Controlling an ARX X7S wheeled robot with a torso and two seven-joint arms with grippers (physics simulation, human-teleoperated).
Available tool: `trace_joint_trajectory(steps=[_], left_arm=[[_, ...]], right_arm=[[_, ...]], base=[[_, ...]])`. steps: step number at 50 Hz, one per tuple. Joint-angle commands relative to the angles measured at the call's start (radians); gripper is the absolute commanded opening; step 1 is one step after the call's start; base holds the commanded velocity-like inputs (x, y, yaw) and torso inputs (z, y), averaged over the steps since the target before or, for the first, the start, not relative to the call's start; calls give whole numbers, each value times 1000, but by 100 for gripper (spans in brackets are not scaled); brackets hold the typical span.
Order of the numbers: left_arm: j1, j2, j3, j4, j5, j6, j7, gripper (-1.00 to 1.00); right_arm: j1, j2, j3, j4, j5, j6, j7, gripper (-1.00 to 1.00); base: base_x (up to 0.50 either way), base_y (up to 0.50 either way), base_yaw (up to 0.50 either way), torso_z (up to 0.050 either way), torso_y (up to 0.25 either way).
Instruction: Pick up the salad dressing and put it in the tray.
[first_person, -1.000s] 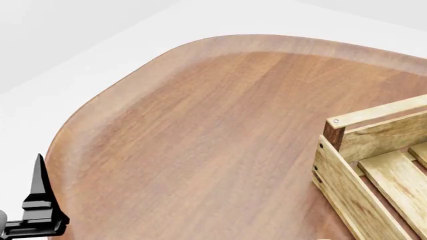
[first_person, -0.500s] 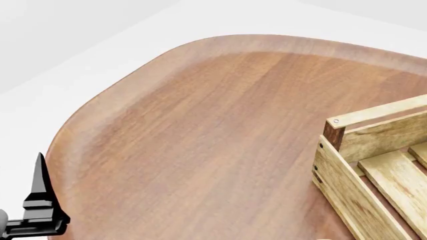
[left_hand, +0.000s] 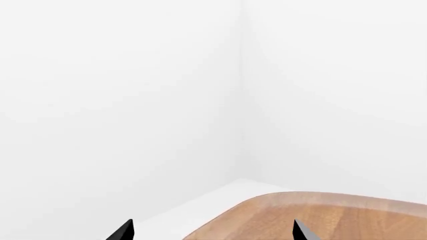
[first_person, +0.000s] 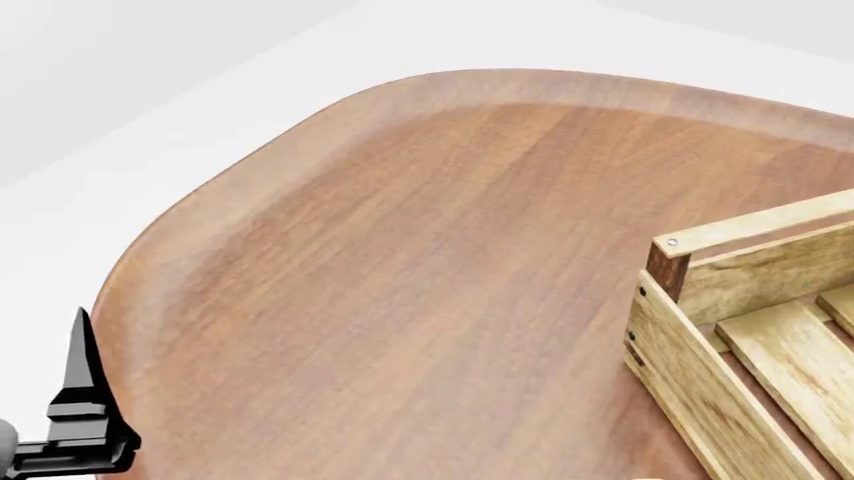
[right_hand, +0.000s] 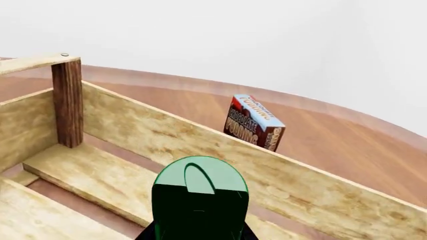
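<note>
Hanging over the tray's slatted floor, your dressing (right_hand: 200, 192), a green-capped bottle, fills the bottom of the right wrist view, with dark end effector parts at its base; whether the right end effector pinches it you cannot tell, since its fingers are hidden. The tray (right_hand: 220, 150) sits on the counter (first_person: 400, 260), and a chocolate pudding box (right_hand: 253, 122) stands tilted just beyond its far wall. Your left end effector (left_hand: 212, 232) is spread wide with nothing between its tips, low at the counter's left edge, well apart from the tray.
</note>
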Motion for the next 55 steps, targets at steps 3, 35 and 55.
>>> trace_joint_trajectory(steps=[3, 35, 55], left_arm=[[0, -2, 5, -3, 2, 5, -2, 100], [0, -8, 12, -7, 3, 11, -10, 100], [-3, -12, 16, -5, 0, 10, -13, 100]], right_arm=[[49, -5, -9, 188, -42, -132, -5, -100], [72, -29, 7, 389, -76, -281, 13, -100], [76, -31, 14, 384, -100, -279, 6, 100]], base=[[0, 0, 0, 0, 0], [0, 0, 0, 0, 0], [0, 0, 0, 0, 0]])
